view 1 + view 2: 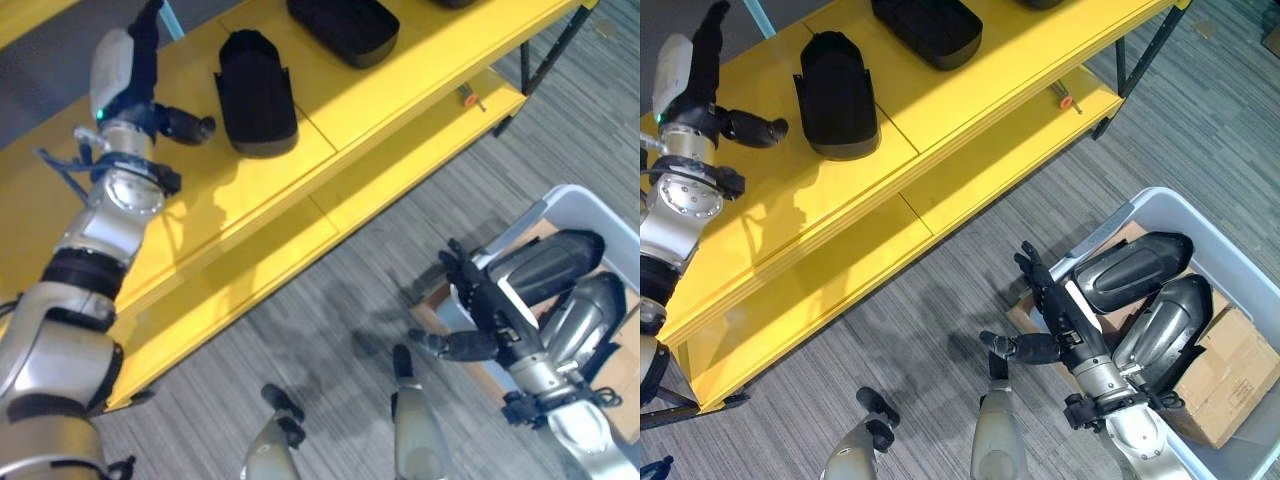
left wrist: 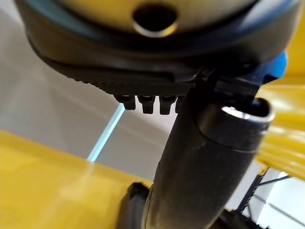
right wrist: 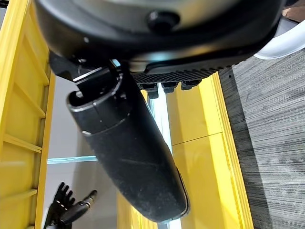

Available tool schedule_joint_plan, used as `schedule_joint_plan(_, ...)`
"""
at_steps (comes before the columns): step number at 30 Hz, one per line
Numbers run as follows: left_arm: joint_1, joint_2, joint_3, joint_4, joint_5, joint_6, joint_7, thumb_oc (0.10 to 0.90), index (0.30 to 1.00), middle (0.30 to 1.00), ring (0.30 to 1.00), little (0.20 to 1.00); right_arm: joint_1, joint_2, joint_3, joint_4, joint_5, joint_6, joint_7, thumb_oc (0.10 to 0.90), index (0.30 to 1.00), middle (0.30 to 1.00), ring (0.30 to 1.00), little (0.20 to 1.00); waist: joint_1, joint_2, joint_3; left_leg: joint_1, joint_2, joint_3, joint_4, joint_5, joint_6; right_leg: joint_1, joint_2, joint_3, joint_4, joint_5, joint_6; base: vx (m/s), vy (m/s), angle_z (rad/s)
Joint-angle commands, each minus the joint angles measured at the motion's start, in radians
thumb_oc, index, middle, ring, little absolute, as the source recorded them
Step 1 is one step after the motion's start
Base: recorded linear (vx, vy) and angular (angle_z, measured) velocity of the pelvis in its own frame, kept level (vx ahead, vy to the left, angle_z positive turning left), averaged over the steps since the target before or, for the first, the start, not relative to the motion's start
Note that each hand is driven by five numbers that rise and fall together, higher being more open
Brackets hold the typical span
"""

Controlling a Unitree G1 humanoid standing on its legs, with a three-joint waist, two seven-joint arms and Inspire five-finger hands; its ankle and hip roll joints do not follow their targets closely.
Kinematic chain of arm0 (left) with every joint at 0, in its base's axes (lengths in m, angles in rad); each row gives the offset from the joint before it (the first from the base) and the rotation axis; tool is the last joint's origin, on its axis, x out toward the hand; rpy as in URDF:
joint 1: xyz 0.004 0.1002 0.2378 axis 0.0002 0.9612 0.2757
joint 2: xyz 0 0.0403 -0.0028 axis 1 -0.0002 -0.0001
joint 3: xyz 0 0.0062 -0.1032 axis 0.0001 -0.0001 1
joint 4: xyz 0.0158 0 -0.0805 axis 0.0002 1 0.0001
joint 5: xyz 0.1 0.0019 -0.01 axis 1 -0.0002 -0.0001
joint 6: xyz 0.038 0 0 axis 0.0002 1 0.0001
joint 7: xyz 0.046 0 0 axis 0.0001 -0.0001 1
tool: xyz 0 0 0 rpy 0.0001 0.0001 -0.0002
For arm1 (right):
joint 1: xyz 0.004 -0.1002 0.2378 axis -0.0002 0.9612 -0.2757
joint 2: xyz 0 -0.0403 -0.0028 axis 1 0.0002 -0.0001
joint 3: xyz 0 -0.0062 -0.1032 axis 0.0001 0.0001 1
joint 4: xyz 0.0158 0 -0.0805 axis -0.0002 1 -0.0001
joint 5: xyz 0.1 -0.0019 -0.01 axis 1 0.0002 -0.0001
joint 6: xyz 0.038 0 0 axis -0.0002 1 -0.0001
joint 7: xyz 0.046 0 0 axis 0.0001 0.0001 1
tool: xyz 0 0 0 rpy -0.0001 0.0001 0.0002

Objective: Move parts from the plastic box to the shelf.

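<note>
A yellow shelf [image 1: 300, 150] runs across the upper left. Three black parts lie on its top board, one [image 1: 256, 92] in the middle and two [image 1: 345, 27] farther back. My left hand [image 1: 125, 75] hovers over the shelf top just left of the nearest part, open and empty, thumb [image 2: 205, 162] pointing toward that part. At the lower right stands the pale plastic box [image 1: 590, 205] with two dark grey parts [image 1: 545, 265] [image 1: 585, 315] lying side by side in it. My right hand [image 1: 490, 300] is at the box's left rim, fingers straight, thumb [image 3: 128, 157] spread, holding nothing.
Brown cardboard [image 1: 1230, 375] lies in the box beside the parts. A small orange-tipped item [image 1: 470, 97] rests on the lower shelf board. A dark shelf leg [image 1: 545, 45] stands at the upper right. Grey carpet [image 1: 350, 290] lies between shelf and box.
</note>
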Motion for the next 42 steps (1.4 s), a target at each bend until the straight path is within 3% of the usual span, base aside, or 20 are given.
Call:
schedule_joint_plan(1, -0.054, 0.030, 0.132, -0.012, -0.008, -0.053, 0.037, 0.900, 1.000, 1.000, 1.000, 1.000, 0.003, -0.020, -0.084, -0.102, 0.006, -0.112, 0.007, 0.900, 1.000, 1.000, 1.000, 1.000, -0.009, 0.007, -0.066, 0.014, 0.079, -0.108, 0.129, -0.043, -0.104, 0.013, -0.015, 0.003, 0.034, -0.008, 0.016, 0.00, 0.000, 0.00)
schedule_joint_plan(9, 0.007, 0.038, 0.126, -0.129, 0.065, -0.075, 0.039, 0.900, 1.000, 1.000, 1.000, 1.000, 0.011, -0.016, -0.096, -0.104, 0.011, -0.118, 0.011, 0.900, 1.000, 1.000, 1.000, 1.000, -0.009, 0.001, -0.064, 0.010, 0.081, -0.112, 0.125, -0.042, -0.103, 0.007, -0.014, 0.004, 0.035, -0.009, 0.016, 0.00, -0.004, 0.03)
schedule_joint_plan(13, 0.014, 0.046, 0.074, -0.183, 0.169, -0.080, 0.038, 0.900, 1.000, 1.000, 1.000, 1.000, 0.014, -0.019, -0.100, -0.108, 0.018, -0.127, 0.013, 0.900, 1.000, 1.000, 1.000, 1.000, -0.014, 0.001, -0.062, 0.011, 0.082, -0.109, 0.123, -0.041, -0.104, 0.000, -0.013, 0.009, 0.038, -0.009, 0.018, 0.00, 0.000, 0.00)
schedule_joint_plan(17, -0.020, 0.056, -0.002, -0.190, 0.292, -0.070, 0.058, 0.900, 1.000, 1.000, 1.000, 1.000, 0.008, -0.024, -0.098, -0.103, 0.022, -0.136, 0.007, 0.900, 1.000, 1.000, 1.000, 1.000, -0.023, 0.001, -0.060, 0.016, 0.084, -0.103, 0.114, -0.037, -0.106, -0.003, -0.009, 0.016, 0.038, -0.009, 0.022, 0.01, -0.001, -0.01)
schedule_joint_plan(22, -0.110, 0.095, -0.168, -0.175, 0.507, -0.040, 0.083, 0.900, 1.000, 1.000, 1.000, 1.000, -0.009, -0.041, -0.094, -0.096, 0.024, -0.152, -0.012, 0.900, 1.000, 1.000, 1.000, 1.000, -0.040, 0.011, -0.060, 0.027, 0.088, -0.092, 0.101, -0.027, -0.111, -0.007, -0.003, 0.024, 0.037, -0.010, 0.025, 0.02, -0.002, -0.09)
schedule_joint_plan(26, -0.148, 0.108, -0.225, -0.133, 0.540, -0.031, 0.067, 0.900, 1.000, 1.000, 1.000, 1.000, -0.021, -0.046, -0.092, -0.094, 0.022, -0.153, -0.024, 0.900, 1.000, 1.000, 1.000, 1.000, -0.046, 0.019, -0.060, 0.034, 0.087, -0.085, 0.091, -0.022, -0.113, -0.009, 0.001, 0.030, 0.035, -0.008, 0.026, 0.02, 0.000, -0.06)
schedule_joint_plan(32, -0.232, 0.079, -0.304, 0.073, 0.551, -0.007, 0.021, 0.900, 1.000, 1.000, 1.000, 1.000, -0.033, -0.045, -0.099, -0.090, 0.009, -0.150, -0.038, 0.900, 1.000, 1.000, 1.000, 1.000, -0.061, 0.037, -0.061, 0.041, 0.087, -0.071, 0.076, -0.007, -0.114, -0.023, 0.010, 0.040, 0.035, -0.008, 0.024, 0.02, -0.009, -0.13)
schedule_joint_plan(42, -0.300, 0.034, -0.289, 0.309, 0.498, 0.021, 0.009, 0.900, 1.000, 1.000, 1.000, 1.000, -0.048, -0.037, -0.088, -0.085, 0.021, -0.151, -0.031, 0.900, 1.000, 1.000, 1.000, 1.000, -0.079, 0.044, -0.055, 0.042, 0.089, -0.059, 0.066, 0.003, -0.116, -0.044, 0.020, 0.051, 0.040, -0.005, 0.022, 0.01, -0.007, -0.05)
